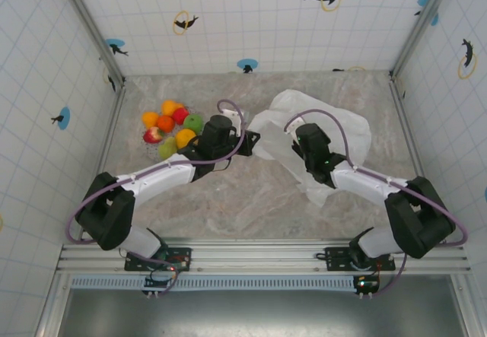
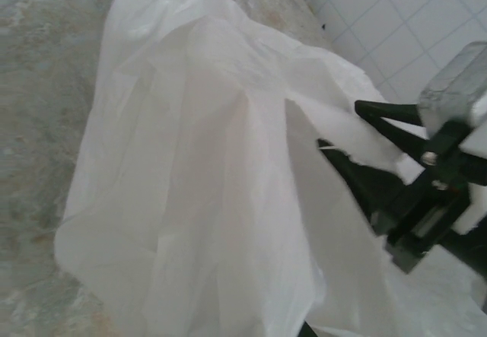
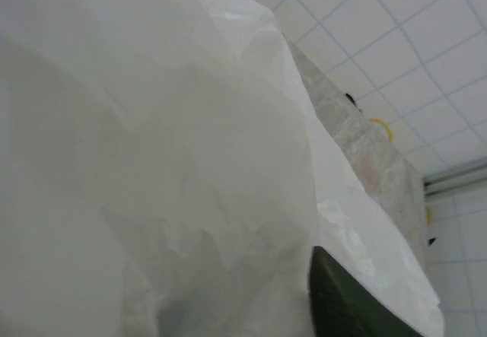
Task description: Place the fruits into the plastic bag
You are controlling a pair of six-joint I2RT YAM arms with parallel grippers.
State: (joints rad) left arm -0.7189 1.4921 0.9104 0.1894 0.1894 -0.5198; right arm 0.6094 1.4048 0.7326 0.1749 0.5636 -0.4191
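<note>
**Bag at mid-table, both grippers on it; fruit waits far-left**

- Plastic bag [image 1: 342,128]: lies crumpled right of the table's middle. Its long axis runs from the far edge toward the near-right corner. Thin, translucent white film with heavy wrinkles, raised in a soft tent in the left wrist view. No clear open mouth is visible.
- Left gripper [image 1: 242,133]: at the bag's left edge, jaws fully closed, apparently pinching the film.
- Right gripper [image 1: 300,141]: sits on top of the bag. Its fingertips show in front of the film, still parted, so it does not grip yet.
- Fruits [image 1: 169,129]: a tight cluster on a speckled plate [image 1: 147,145] toward the far-left corner of the table [image 1: 251,200], well apart from the bag. Small and rounded; orange, red, green and yellow-green.
- Key relation: the fruit lies to the left of the left gripper, so the left arm is clearly the nearer one. Judgement: the bag's mouth needs spreading first, and it should face left toward the pile.
</note>
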